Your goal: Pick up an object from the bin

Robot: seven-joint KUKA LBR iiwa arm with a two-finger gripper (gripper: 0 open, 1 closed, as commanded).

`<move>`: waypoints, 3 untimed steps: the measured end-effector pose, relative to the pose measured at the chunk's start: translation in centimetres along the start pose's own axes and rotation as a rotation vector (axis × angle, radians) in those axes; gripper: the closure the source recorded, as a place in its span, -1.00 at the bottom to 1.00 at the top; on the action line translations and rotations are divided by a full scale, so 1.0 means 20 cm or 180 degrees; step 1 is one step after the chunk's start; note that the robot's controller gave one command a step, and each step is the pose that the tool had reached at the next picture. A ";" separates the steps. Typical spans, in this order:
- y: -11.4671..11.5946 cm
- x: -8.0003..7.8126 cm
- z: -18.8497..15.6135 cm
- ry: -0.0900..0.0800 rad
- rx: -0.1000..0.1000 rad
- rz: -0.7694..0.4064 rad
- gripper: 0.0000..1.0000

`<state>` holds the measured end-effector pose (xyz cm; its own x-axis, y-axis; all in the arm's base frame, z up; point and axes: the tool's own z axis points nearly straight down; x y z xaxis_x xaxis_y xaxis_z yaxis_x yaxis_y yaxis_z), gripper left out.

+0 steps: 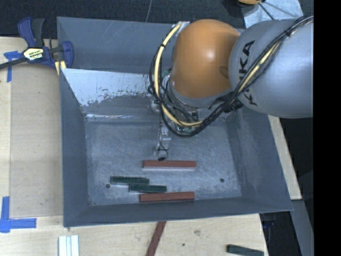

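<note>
**Gripper low in bin, just behind upper brown bar**

The arm (277,63) enters from the right of the camera view. Its orange cover (205,57) and looped cables hang over the back half of the grey bin (72,159). The gripper (161,153) points down to the bin floor near the middle. Its tip stands just behind the left part of the upper brown bar (169,165). Whether the tip touches the bar cannot be told. Whether the jaws are apart or together cannot be told either, and nothing is seen between them.

The upper brown bar is long, flat and reddish-brown, and lies crosswise on the floor near the centre. Nearer the front wall lies a lower brown bar (167,197) of the same kind, roughly parallel to the first. Two dark green sticks (139,184) lie just to the left of it and slightly behind, end to end and overlapping, one touching the lower brown bar. All four pieces lie flat, well apart from the side walls.
</note>
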<state>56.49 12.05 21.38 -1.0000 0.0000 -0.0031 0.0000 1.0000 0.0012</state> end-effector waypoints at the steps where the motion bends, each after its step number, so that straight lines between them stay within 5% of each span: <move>1: -0.08 0.07 0.25 -0.0019 -0.0005 -0.0011 -1.00; 2: -0.20 0.25 0.58 0.0001 0.0002 0.0204 -1.00; 3: -0.19 0.17 0.55 -0.0003 0.0003 0.0092 1.00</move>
<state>53.15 8.27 10.43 -0.9996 0.0290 -0.0041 0.0290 0.9996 0.0005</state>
